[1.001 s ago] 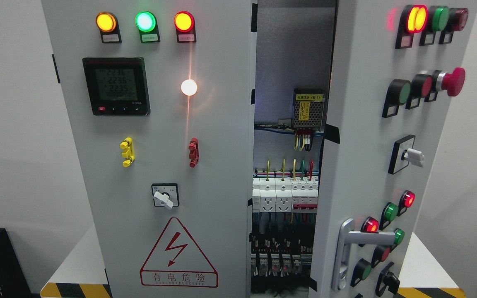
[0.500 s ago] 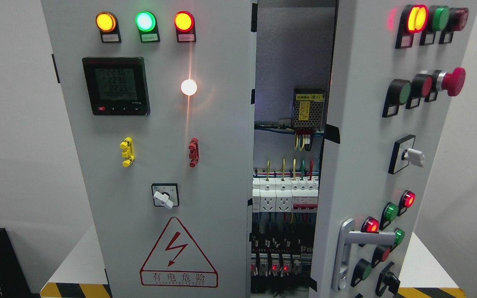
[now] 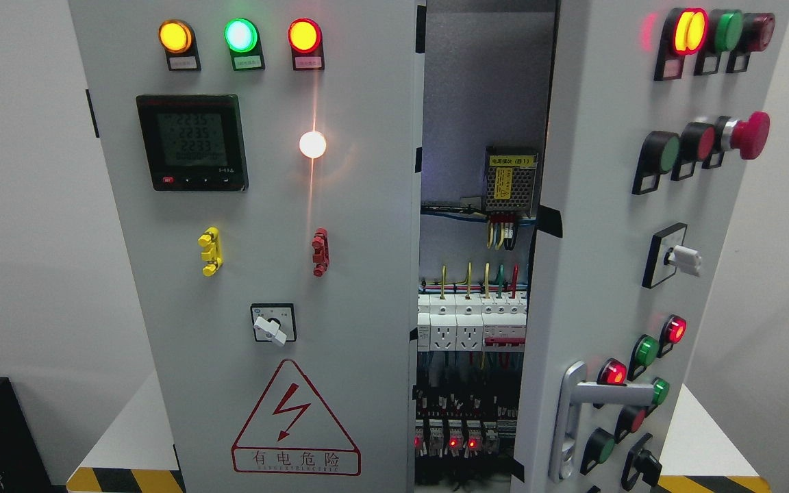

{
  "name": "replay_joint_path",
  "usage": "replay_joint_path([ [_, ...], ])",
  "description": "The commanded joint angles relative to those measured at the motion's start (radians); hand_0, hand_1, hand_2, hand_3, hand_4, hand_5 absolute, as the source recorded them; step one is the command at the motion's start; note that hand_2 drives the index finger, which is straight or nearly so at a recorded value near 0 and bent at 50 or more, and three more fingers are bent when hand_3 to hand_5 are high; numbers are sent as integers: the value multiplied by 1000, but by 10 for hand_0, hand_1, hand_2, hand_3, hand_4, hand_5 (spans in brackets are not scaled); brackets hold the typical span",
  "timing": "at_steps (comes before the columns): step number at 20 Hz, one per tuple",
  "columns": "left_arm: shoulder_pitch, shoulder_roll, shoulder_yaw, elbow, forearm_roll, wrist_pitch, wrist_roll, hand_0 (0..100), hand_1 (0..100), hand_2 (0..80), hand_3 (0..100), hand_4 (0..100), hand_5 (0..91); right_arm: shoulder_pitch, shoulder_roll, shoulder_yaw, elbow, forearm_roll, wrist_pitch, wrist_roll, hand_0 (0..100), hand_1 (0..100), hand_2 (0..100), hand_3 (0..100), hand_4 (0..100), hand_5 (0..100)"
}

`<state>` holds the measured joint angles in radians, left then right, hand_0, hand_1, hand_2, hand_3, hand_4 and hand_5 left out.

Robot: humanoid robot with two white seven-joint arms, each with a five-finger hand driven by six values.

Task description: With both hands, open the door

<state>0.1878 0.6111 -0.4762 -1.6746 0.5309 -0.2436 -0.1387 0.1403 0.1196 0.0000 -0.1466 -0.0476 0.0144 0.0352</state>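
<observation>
Here you face a grey electrical cabinet [image 3: 367, 274] that fills most of the head view. Its right door [image 3: 600, 226] stands swung outward toward you, partly open, so a tall gap shows between it and the left door [image 3: 264, 205], which sits flat and closed. Through the gap you see rows of circuit breakers [image 3: 470, 322] with coloured wires above them, and a small power supply [image 3: 511, 174] with a yellow label higher up. The right door carries a silver lever handle [image 3: 586, 404] low down, beside lit red and green buttons. On the left door sit a digital meter [image 3: 192, 142] and a lightning warning triangle [image 3: 295, 421]. Neither robot hand is in view, so you cannot tell how the fingers stand.
</observation>
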Motion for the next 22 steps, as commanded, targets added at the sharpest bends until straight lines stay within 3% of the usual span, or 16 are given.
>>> replay_joint_path([
  [1, -97, 249, -94, -301, 136, -5, 1, 0, 0, 0, 0, 0, 0, -1, 0, 5, 1, 0, -1, 0, 0, 0, 0, 0, 0, 0],
  [9, -301, 268, -176, -370, 188, -2, 1, 0, 0, 0, 0, 0, 0, -1, 0, 5, -1, 0, -1, 0, 0, 0, 0, 0, 0, 0],
  [13, -430, 277, -186, -378, 293, 1, 1, 0, 0, 0, 0, 0, 0, -1, 0, 5, 1, 0, -1, 0, 0, 0, 0, 0, 0, 0],
  [19, -583, 282, -223, -399, 320, 1, -7, 0, 0, 0, 0, 0, 0, -1, 0, 5, 1, 0, -1, 0, 0, 0, 0, 0, 0, 0],
  [22, -687, 271, -269, -399, 386, 6, -7, 0, 0, 0, 0, 0, 0, -1, 0, 5, 1, 0, -1, 0, 0, 0, 0, 0, 0, 0],
])
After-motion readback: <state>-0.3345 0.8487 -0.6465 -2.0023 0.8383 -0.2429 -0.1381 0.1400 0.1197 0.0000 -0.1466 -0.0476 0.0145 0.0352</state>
